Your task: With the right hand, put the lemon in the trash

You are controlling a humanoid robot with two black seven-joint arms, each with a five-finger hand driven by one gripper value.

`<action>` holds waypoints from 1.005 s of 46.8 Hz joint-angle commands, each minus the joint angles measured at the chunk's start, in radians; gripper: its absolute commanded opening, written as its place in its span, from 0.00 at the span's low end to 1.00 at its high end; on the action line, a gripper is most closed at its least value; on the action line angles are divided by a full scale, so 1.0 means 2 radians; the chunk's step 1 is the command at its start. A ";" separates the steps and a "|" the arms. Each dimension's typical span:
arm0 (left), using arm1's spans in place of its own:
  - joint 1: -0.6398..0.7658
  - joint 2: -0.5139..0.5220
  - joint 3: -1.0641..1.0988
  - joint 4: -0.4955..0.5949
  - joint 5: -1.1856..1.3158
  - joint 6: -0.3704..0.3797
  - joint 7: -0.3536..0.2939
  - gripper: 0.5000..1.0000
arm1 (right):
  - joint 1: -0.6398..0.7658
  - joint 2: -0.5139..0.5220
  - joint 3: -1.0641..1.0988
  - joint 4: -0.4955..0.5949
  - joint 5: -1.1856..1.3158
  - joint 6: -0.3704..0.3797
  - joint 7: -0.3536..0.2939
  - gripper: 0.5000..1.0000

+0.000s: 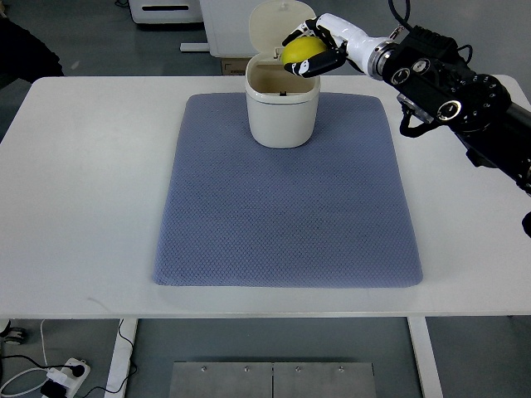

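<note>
A yellow lemon (300, 53) is held in my right hand (319, 50), whose fingers are curled around it. The hand holds it just above the right rim of a cream trash bin (282, 112) with its lid flipped open behind it. The bin stands at the far middle of a grey-blue mat (286, 207). My right arm (448, 91) comes in from the right edge. The inside of the bin is in shadow; its bottom is hidden.
The mat lies on a white table (75, 182). Behind the table stand white furniture and a cardboard box (232, 65). A power strip (62, 373) lies on the floor at the lower left.
</note>
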 commanded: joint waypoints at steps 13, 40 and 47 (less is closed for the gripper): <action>0.000 0.000 0.000 0.000 0.000 0.000 0.000 1.00 | -0.002 0.000 0.001 0.004 0.000 0.002 0.002 0.83; 0.000 0.000 0.000 0.000 0.000 0.000 0.000 1.00 | 0.000 -0.060 0.005 0.062 0.001 0.068 0.020 0.94; 0.000 0.000 0.000 0.000 0.000 0.000 0.000 1.00 | -0.003 -0.098 0.012 0.087 0.006 0.068 0.025 0.94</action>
